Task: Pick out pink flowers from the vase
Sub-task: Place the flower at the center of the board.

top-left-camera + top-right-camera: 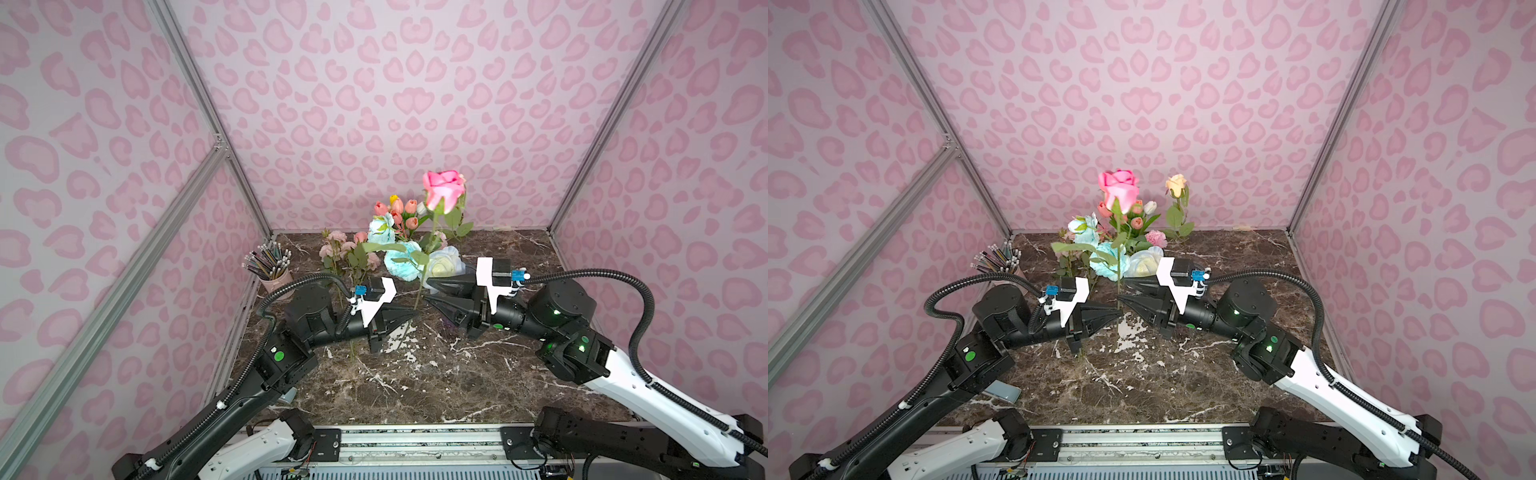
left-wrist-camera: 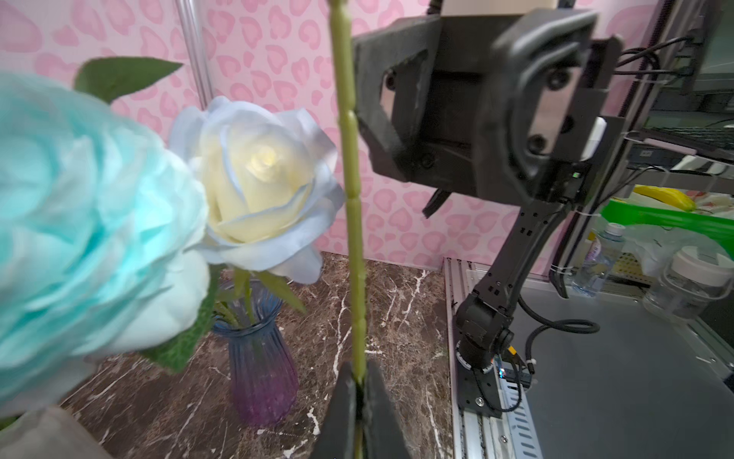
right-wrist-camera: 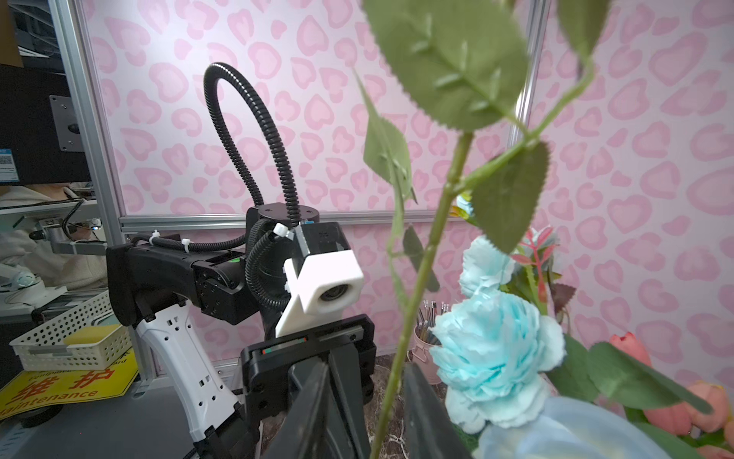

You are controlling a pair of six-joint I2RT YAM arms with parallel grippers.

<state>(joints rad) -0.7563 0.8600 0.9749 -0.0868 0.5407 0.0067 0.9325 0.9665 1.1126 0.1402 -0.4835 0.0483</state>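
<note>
A bright pink rose (image 1: 442, 192) of fabric on a long green stem (image 2: 351, 198) is held upright over the middle of the dark brown marble table (image 1: 415, 374), outside the ribbed glass vase (image 2: 258, 377), which is blue above and purple below. In both top views its bloom is seen topping the other flowers. The stem's lower end is pinched between the pressed-together fingers of the left tool (image 1: 409, 318), reaching in from 9 o'clock. The right tool (image 1: 430, 291), reaching in from 3 o'clock, is seen with jaws spread and the stem passing between them just above that grip; whether it is touched cannot be told. Toward 12 o'clock, light blue ruffled peonies (image 1: 401, 259) and a white rose (image 1: 444, 264) are crowded just behind the stem, with salmon-pink tulips (image 1: 411, 206) farther back and pale pink ruffled blooms (image 1: 337, 237) at 10 o'clock. In the left wrist view the white rose's stalk is seen standing in the vase. A pink cup of pencils (image 1: 274, 276) is set at the table's 10 o'clock edge.
</note>
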